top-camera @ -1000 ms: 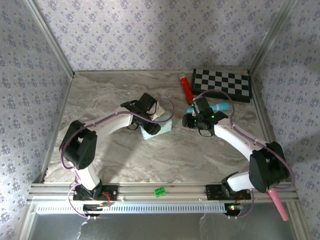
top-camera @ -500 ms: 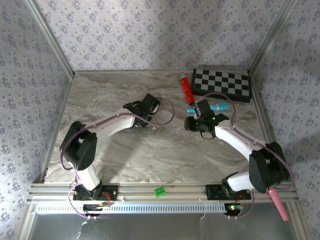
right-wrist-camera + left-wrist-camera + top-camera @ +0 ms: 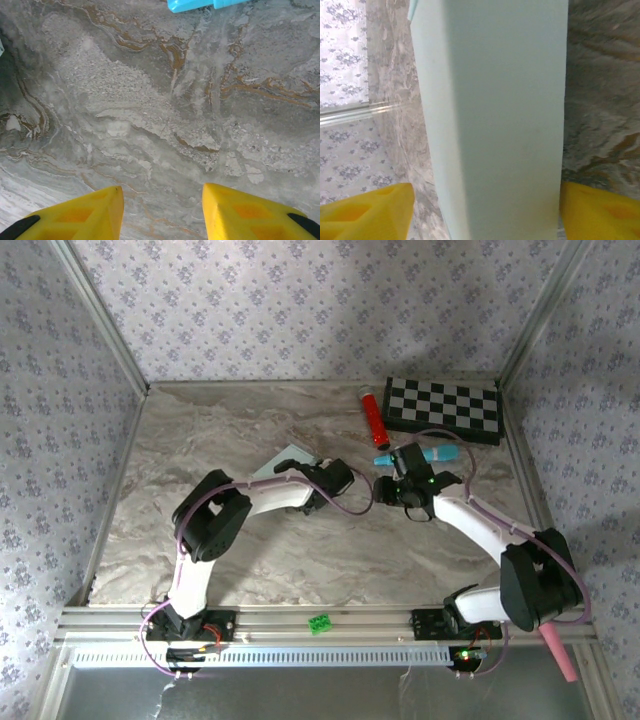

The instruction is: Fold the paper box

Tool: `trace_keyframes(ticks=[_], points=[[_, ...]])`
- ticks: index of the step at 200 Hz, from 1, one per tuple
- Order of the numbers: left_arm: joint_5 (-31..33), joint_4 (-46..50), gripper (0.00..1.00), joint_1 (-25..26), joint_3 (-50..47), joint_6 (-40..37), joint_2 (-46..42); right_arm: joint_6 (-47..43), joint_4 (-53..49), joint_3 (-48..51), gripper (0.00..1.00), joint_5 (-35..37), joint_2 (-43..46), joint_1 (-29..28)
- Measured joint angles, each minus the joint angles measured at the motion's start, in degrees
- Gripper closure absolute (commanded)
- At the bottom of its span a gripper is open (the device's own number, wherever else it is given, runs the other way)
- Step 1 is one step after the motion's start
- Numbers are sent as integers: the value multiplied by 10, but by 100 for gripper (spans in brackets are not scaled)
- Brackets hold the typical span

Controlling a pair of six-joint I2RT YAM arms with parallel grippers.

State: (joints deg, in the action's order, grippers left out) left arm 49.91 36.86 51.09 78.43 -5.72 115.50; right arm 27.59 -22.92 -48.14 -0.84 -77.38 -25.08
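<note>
Left gripper (image 3: 322, 478) sits mid-table in the top view, close to the right gripper (image 3: 392, 488). A second ago the paper box stood as a small block beside the left wrist. Now that arm has swung further right, and the paper box (image 3: 288, 458) shows as a pale slanted panel just behind its forearm. I judge the box is being let go, so the folding is done.

From the left wrist, the yellow fingers (image 3: 365, 210) stand wide on either side of the box. Whether they press it I cannot tell. Its long axis runs straight away from the gripper, far end toward the wall (image 3: 345, 50).

From the right wrist, the right gripper is spread over bare table (image 3: 150, 100), holding nothing, with the toy microphone (image 3: 197, 4) at the top edge.
</note>
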Motion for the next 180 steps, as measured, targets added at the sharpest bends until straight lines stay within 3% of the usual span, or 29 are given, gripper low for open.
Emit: trace_keyframes(ticks=[36,63,69,87,110,137,180], points=[[-79,11,6,2,7,16,-27,-1,2,7,50,0,0,6],[-191,-12,6,-21,-11,36,-116,-4,4,7,50,7,-1,11],[-216,-21,1,-33,-20,42,-141,-6,4,7,50,14,-2,14],[-291,-54,0,-99,-57,71,-224,-18,4,6,50,36,-11,28],[-339,-98,0,-214,-114,114,-296,-33,5,5,49,77,-24,55],[-334,-137,0,-325,-182,148,-335,-54,25,4,44,133,-26,93],[-309,-240,0,-427,-277,150,-342,-98,146,49,38,160,-19,167]])
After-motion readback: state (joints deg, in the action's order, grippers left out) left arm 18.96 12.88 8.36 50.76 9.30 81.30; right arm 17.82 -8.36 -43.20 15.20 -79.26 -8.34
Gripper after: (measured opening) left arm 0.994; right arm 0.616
